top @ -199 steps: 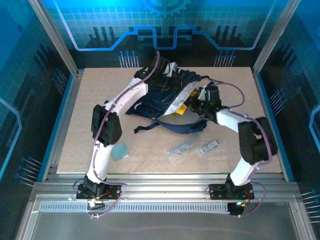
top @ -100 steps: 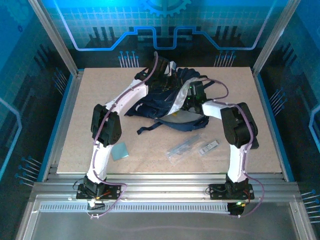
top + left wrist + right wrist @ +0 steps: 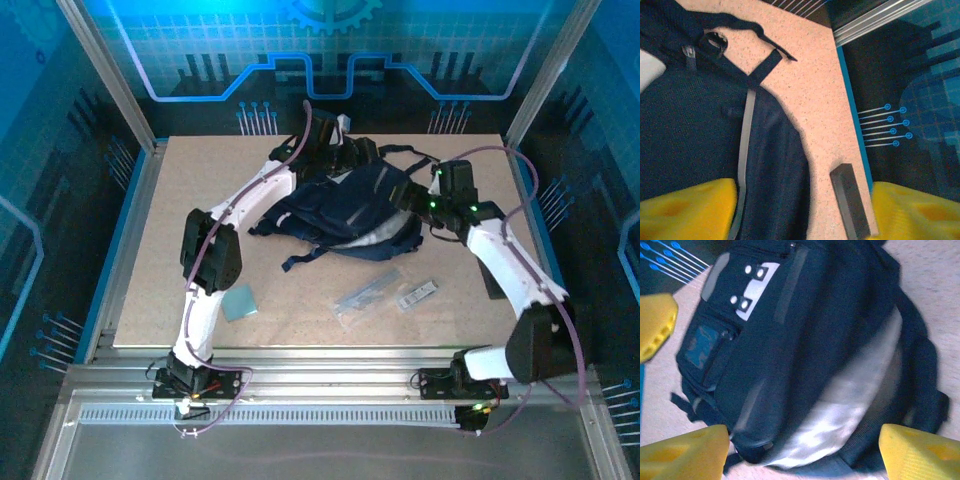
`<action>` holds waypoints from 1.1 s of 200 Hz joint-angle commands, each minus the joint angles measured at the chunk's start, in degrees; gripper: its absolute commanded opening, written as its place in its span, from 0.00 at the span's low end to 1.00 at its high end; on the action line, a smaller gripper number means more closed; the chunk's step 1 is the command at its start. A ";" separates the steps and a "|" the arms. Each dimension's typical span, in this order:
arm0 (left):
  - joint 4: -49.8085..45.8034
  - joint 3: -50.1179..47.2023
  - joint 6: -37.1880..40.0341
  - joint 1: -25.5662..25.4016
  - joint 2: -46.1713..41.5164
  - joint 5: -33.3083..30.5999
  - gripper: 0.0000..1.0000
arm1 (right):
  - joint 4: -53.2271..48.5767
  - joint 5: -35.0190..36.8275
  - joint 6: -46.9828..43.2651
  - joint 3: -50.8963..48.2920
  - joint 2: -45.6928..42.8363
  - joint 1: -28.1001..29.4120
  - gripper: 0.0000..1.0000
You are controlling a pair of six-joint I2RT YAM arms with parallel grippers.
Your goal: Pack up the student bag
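Speckled tan table (image 3: 180, 220), bearing the student bag (image 3: 355, 205) slumped flat toward the far middle, one black strap (image 3: 300, 258) trailing nearward. Closer to the near edge, a small teal square (image 3: 239, 301) at left. At right, a larger clear packet (image 3: 366, 297) just beside a smaller packet (image 3: 417, 295).

Dark navy student bag (image 3: 352, 205), slumped flat

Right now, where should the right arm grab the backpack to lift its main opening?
On the backpack, take the navy flap edge just above the pale lining, on its near side, coming low from the front-right. The mouth gapes there, so a finger can likely slip under; elsewhere the fabric lies flat.
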 commanded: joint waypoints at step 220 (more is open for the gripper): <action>38.84 -64.48 -28.25 6.01 -17.60 -17.88 0.54 | 7.37 15.32 14.07 -10.34 -0.21 29.56 0.71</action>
